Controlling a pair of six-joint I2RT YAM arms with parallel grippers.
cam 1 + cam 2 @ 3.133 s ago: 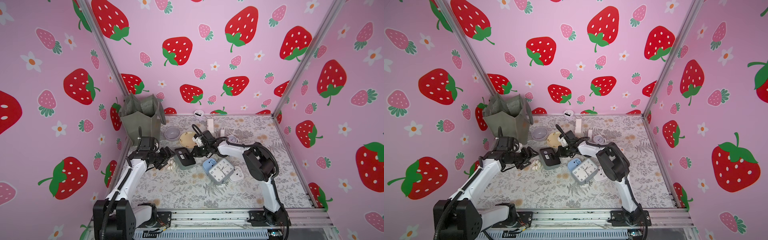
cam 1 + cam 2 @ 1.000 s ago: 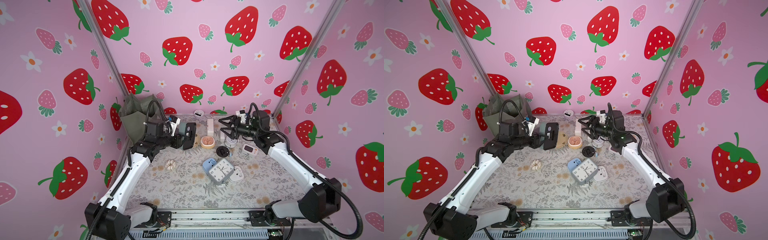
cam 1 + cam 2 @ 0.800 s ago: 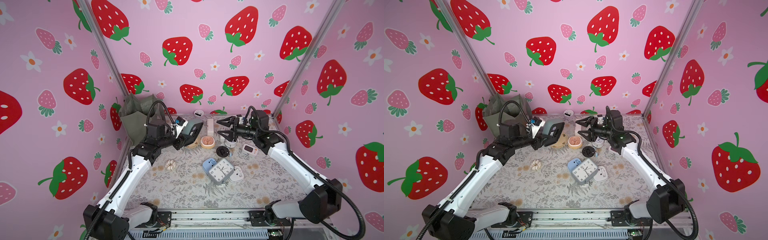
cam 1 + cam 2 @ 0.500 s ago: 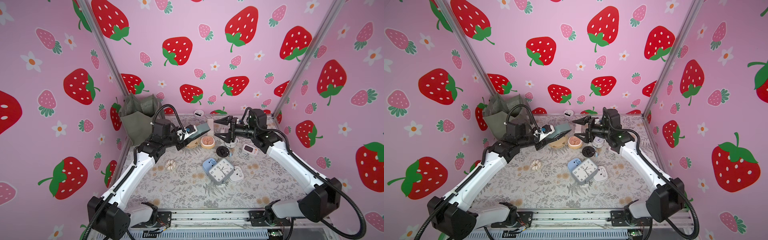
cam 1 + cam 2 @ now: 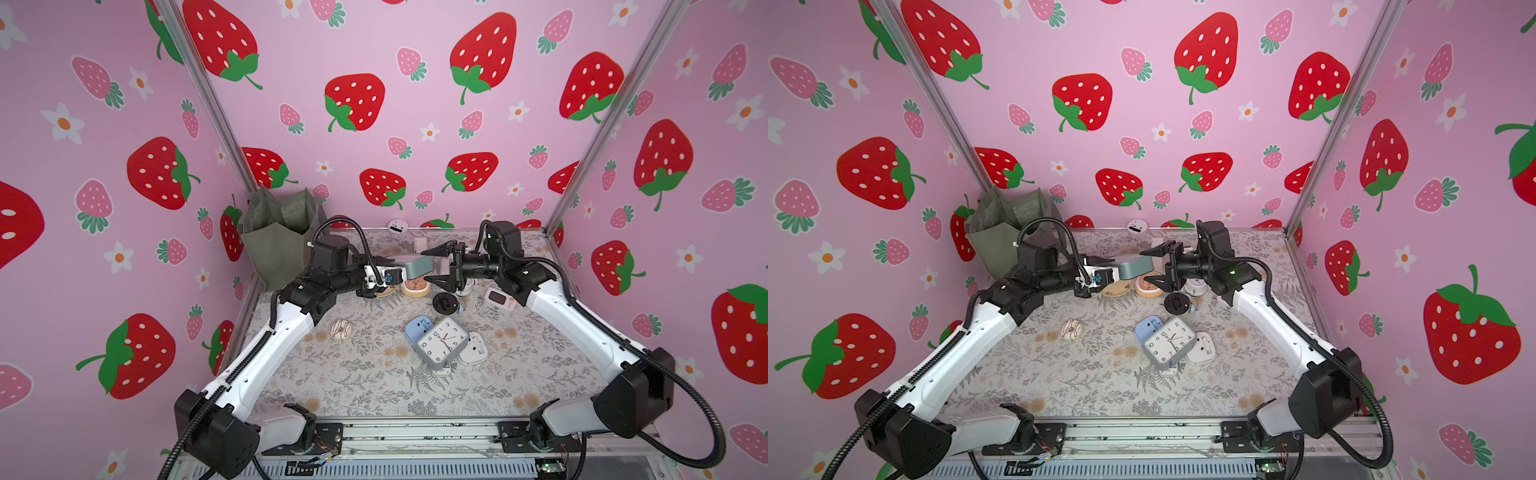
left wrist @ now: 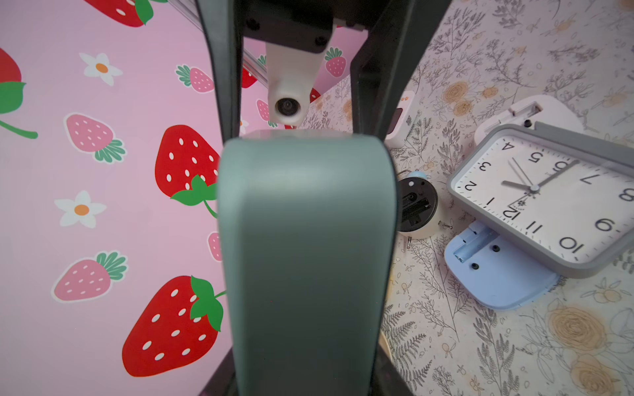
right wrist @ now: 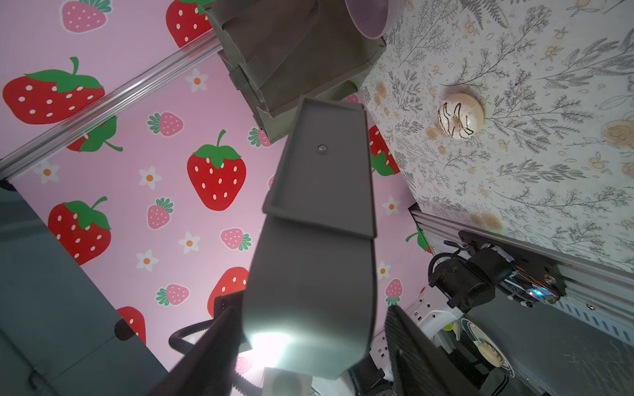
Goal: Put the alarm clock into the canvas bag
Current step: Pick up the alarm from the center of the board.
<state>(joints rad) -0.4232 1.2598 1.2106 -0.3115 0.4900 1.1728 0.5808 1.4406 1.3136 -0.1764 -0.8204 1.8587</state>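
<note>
While three spare clocks lie heaped toward the near middle of the floral table [image 5: 365, 386], the alarm clock of the task is off the surface farther back. In that heap a square grey clock [image 5: 442, 343] with a white face lies tilted on a pale blue clock [image 5: 415, 326] and touches a white clock [image 5: 476, 351] on its right. An iced doughnut [image 5: 340, 329] sits apart to their left. Just behind the heap, a black round clock [image 5: 444, 302] lies with its back up, and a white timer [image 5: 498, 298] is near it to the right. Beyond those sit a pink dish [image 5: 415, 287] and a tan plate [image 5: 388, 291], side by side.

Above the dishes, the left gripper [image 5: 383, 275] is clamped on one end of the alarm clock [image 5: 415, 267]. In both top views this grey-green slab is held roughly level in the air, its free end pointing toward the right arm. The right gripper [image 5: 430, 266] faces it with jaws spread wide, one above and one below that free end. The right wrist view shows a gap beside one finger. Whether the other touches the clock cannot be told.

In the far left corner the canvas bag [image 5: 274, 245] stands upright with its mouth open, behind the left arm and apart from the alarm clock, which is not in it.
</note>
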